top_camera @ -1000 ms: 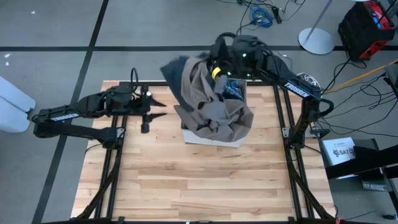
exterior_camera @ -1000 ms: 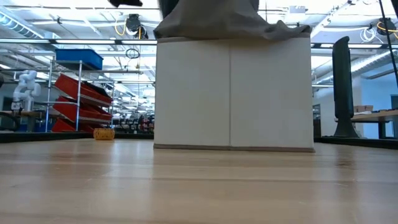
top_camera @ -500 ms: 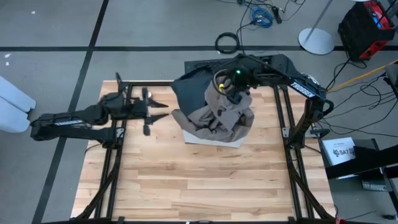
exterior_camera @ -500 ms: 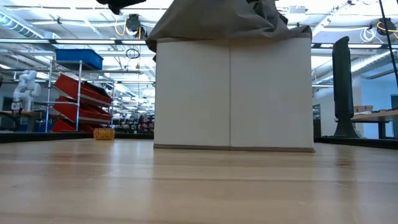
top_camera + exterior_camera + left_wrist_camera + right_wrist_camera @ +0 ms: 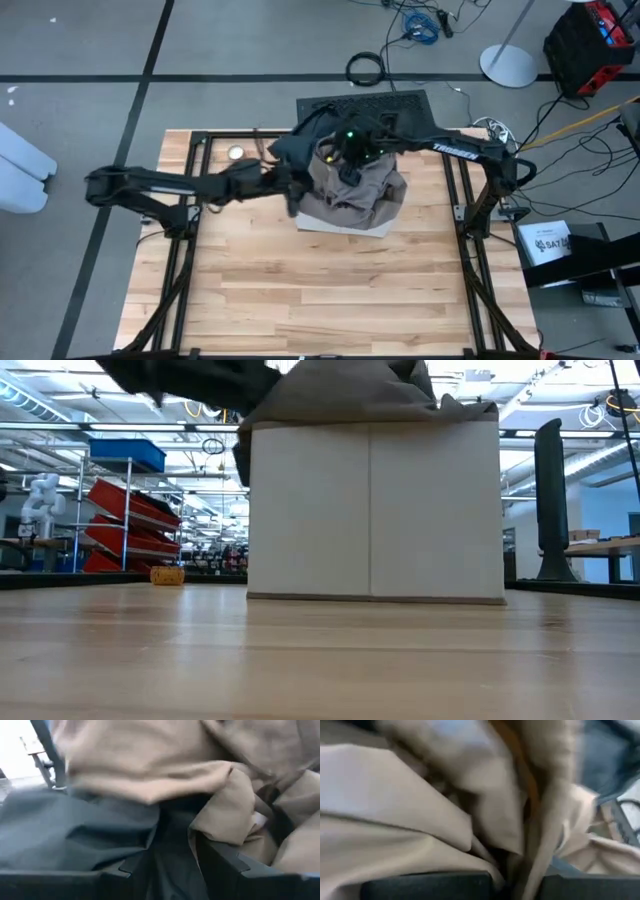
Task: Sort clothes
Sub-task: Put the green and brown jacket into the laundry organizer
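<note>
The left end effector (image 5: 288,186) has reached the dark garment (image 5: 292,148), fingers parted.

The left gripper (image 5: 291,190) is part open, but we cannot tell the jaw spacing of the right gripper (image 5: 345,165), both blurred against the khaki tan garment (image 5: 362,190). That garment hides the box's (image 5: 372,510) inside, and at twelve o'clock the low view crops the heap.
</note>
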### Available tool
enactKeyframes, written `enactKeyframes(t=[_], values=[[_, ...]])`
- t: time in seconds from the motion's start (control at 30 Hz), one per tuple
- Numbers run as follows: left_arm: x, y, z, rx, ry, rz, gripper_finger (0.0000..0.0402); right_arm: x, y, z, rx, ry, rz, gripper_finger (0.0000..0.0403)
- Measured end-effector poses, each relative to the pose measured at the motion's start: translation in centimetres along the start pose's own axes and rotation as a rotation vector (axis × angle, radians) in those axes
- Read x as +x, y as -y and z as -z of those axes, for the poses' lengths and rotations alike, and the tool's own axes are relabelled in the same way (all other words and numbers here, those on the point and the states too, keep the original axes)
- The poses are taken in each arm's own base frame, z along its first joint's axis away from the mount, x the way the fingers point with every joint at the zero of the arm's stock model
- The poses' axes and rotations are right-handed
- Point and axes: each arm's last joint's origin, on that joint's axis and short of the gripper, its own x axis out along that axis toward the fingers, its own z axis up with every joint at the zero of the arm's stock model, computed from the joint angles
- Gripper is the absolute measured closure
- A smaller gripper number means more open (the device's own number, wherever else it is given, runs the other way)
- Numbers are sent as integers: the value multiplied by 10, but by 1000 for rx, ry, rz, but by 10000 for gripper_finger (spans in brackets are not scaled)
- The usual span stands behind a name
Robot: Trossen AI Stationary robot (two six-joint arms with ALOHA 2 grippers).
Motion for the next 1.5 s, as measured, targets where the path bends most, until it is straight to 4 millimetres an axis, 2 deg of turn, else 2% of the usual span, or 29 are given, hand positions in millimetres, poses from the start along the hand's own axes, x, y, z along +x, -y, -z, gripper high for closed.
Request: enactKeyframes(t=[0.17,0.27,0.37,0.53,0.63,0.87,0.97,1.07,1.2,1.37,1.5], values=[[36,1,9,3,-62,-7,242,39,-5,16,-3,-49,-52,396],[45,3,11,11,-113,5,242,63,-5,29,6,-72,-98,396],[40,2,4,53,-158,5,242,82,-2,43,20,-103,-125,396],[12,-3,-22,129,-223,-44,242,106,4,62,54,-130,-157,395],[-7,-8,-38,132,-196,-81,242,112,8,66,66,-120,-157,394],[-58,-19,-80,126,2,-145,242,122,14,76,92,-139,-148,396],[-77,-23,-88,98,27,-180,242,129,16,86,118,-167,-143,396],[-88,-24,-87,56,-4,-180,242,135,16,95,160,-193,-178,396],[-88,-24,-76,55,-121,-218,242,139,15,104,242,-237,-253,397],[-71,-21,-58,-13,-251,-230,242,138,12,108,321,-287,-272,397],[-50,-9,-50,-42,-255,-44,242,137,12,110,389,-327,-270,391]])
